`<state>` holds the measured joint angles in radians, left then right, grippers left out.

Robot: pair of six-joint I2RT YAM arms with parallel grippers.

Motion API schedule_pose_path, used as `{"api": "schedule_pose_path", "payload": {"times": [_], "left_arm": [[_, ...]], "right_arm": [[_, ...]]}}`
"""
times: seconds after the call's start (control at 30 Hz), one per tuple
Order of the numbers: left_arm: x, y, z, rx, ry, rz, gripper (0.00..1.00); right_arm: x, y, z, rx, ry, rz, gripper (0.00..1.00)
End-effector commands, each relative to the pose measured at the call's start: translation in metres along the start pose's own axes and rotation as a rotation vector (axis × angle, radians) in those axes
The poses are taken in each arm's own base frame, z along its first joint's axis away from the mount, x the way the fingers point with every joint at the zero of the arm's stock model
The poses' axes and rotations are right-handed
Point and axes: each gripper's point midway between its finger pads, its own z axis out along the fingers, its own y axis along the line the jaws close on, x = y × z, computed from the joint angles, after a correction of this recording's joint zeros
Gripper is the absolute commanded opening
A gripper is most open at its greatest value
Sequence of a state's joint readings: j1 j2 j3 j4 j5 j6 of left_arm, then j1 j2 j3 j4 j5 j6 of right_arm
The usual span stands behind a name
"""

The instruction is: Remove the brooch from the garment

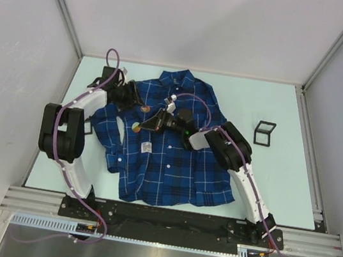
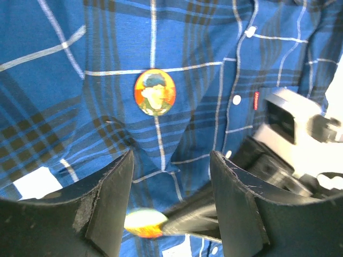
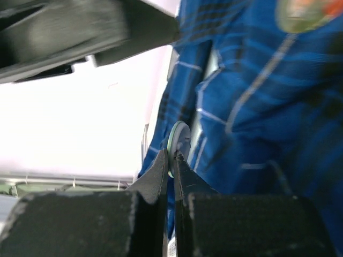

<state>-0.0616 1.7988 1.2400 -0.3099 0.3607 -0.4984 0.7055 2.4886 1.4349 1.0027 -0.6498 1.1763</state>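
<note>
Blue plaid cloth covers the middle of the table in the top view: the garment lies flat on the pale counter. The right end effector meets a round brooch on the chest. The left end effector hangs just above it, near a second brooch.

Left wrist view: its fingers are spread wide over the fabric, gripping nothing. The portrait-faced second brooch sits beyond them.

Right wrist view: the jaws are pinched shut on the brooch's thin rim, seen edge-on. Whether its pin is free of the cloth cannot be told.

The pull likely wants to be slow and straight, with the left fingers pressing the cloth down nearby. Otherwise the fabric may lift or the rim may slip.
</note>
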Motion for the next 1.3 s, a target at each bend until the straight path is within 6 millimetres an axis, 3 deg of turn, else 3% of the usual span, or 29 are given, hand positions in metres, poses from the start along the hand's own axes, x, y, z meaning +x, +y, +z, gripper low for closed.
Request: {"api": "schedule_pose_path", "payload": {"times": [0.0, 0.13, 0.2, 0.23, 0.27, 0.3, 0.33, 0.37, 0.4, 0.5, 0.73, 0.9, 1.13, 1.27], "left_arm": [[-0.007, -0.001, -0.003, -0.026, -0.022, -0.031, 0.63], [-0.007, -0.008, -0.006, 0.009, -0.021, -0.032, 0.64], [-0.009, -0.018, -0.011, 0.05, -0.018, -0.031, 0.64], [-0.009, -0.022, -0.013, 0.064, -0.015, -0.033, 0.64], [-0.009, -0.026, -0.015, 0.08, -0.014, -0.039, 0.64], [-0.007, -0.032, -0.017, 0.1, -0.003, -0.065, 0.64], [-0.004, -0.039, -0.02, 0.138, 0.016, -0.076, 0.63], [-0.002, -0.043, -0.021, 0.159, 0.021, -0.085, 0.63], [0.0, -0.05, -0.023, 0.179, 0.028, -0.101, 0.63], [0.012, -0.07, -0.025, 0.255, 0.069, -0.132, 0.61], [0.036, -0.095, -0.028, 0.389, 0.18, -0.229, 0.57], [0.037, -0.099, -0.033, 0.4, 0.172, -0.239, 0.58], [0.059, -0.109, -0.024, 0.437, 0.254, -0.275, 0.54], [0.062, -0.111, -0.022, 0.433, 0.252, -0.257, 0.52]], "right_arm": [[-0.024, 0.063, -0.009, -0.111, -0.018, -0.171, 0.0], [-0.032, 0.09, -0.032, -0.109, -0.027, -0.331, 0.0], [-0.035, 0.083, -0.044, -0.031, -0.019, -0.474, 0.0], [-0.034, 0.064, -0.052, 0.075, -0.008, -0.475, 0.0], [-0.043, 0.074, -0.064, 0.124, -0.024, -0.657, 0.0], [-0.041, 0.071, -0.069, 0.184, -0.024, -0.721, 0.0], [-0.049, 0.055, -0.08, 0.333, -0.044, -0.787, 0.0], [-0.053, 0.063, -0.088, 0.389, -0.06, -0.875, 0.0], [-0.057, 0.058, -0.095, 0.456, -0.048, -1.001, 0.0], [-0.061, 0.053, -0.109, 0.597, -0.064, -1.171, 0.0], [-0.053, 0.046, -0.113, 0.693, -0.037, -1.355, 0.0], [-0.051, 0.053, -0.109, 0.673, -0.067, -1.381, 0.0], [-0.045, 0.057, -0.1, 0.624, -0.063, -1.406, 0.0], [-0.043, 0.058, -0.097, 0.611, -0.061, -1.411, 0.0]]}}
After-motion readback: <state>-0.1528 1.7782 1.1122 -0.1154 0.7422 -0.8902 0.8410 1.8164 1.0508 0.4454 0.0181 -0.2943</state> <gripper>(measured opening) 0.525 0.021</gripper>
